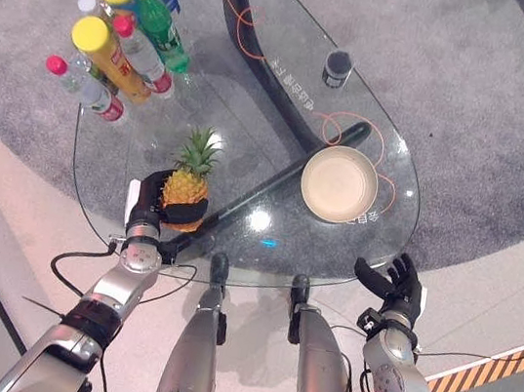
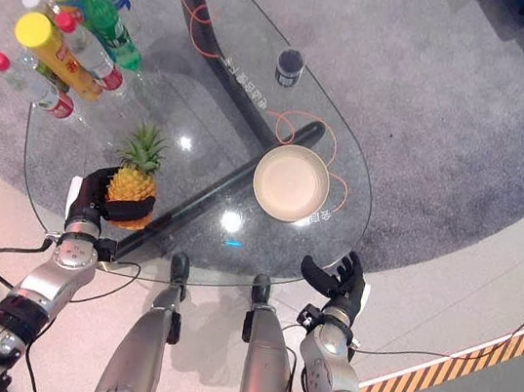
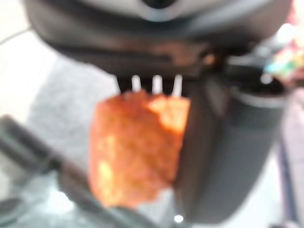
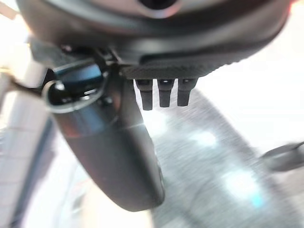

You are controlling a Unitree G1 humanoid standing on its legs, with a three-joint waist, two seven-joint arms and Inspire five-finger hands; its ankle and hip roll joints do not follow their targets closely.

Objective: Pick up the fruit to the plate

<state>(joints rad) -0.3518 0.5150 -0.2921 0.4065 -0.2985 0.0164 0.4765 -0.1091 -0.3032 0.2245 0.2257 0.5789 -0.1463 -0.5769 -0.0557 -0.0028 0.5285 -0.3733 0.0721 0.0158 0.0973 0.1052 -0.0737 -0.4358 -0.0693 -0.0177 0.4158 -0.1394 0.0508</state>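
A pineapple [image 1: 188,185] with a green crown is held above the glass table [image 1: 254,116] near its front left edge. My left hand [image 1: 155,202] is shut on the pineapple's yellow body, fingers and thumb curled round it; the left wrist view shows the orange fruit [image 3: 135,149] against the thumb [image 3: 223,156]. A round cream plate [image 1: 339,184] lies to the right of the pineapple, near the table's right edge. My right hand [image 1: 394,287] hovers open by the table's front right edge, holding nothing, its thumb [image 4: 118,156] loose in the right wrist view.
Several bottles [image 1: 129,28] with coloured caps crowd the table's far left corner. A small dark cup [image 1: 337,67] stands at the back. The table's dark frame [image 1: 261,68] runs beneath the glass, between pineapple and plate. Grey carpet [image 1: 492,112] surrounds the table.
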